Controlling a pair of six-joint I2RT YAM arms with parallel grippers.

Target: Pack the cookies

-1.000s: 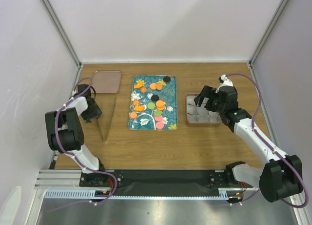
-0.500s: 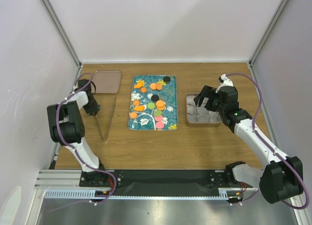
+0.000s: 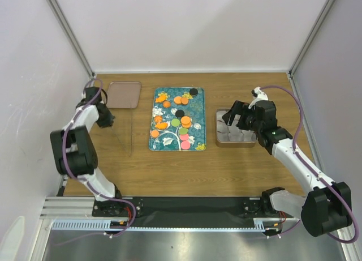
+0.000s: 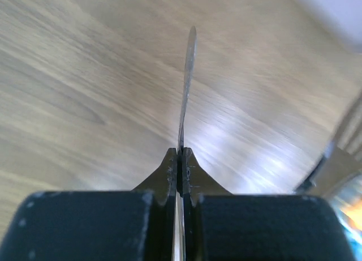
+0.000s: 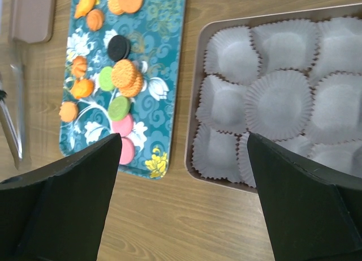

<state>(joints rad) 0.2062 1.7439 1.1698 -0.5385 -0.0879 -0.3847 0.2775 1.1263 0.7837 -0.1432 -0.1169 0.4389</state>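
The cookies (image 3: 182, 122), small flat discs in orange, black, green and pink, lie on a teal floral tray (image 3: 195, 99) at the table's middle; in the right wrist view the cookies (image 5: 123, 74) sit on the tray (image 5: 164, 40). My left gripper (image 3: 106, 117) at the far left is shut on thin metal tongs (image 3: 131, 133). In the left wrist view the gripper (image 4: 180, 159) pinches the tongs (image 4: 189, 74) edge-on above the wood. My right gripper (image 3: 232, 117) stands wide open over the left edge of the box, and the right wrist view shows nothing held in the gripper (image 5: 184, 137).
A brown box (image 3: 218, 142) lined with white paper cups stands right of the tray, its rim (image 5: 194, 102) close under my right gripper. A pinkish lid (image 3: 123, 94) lies at the back left. White walls close in on both sides.
The left gripper has closed on the tongs, which still form a spread V, and the left arm swung toward the back. The right arm barely moved.
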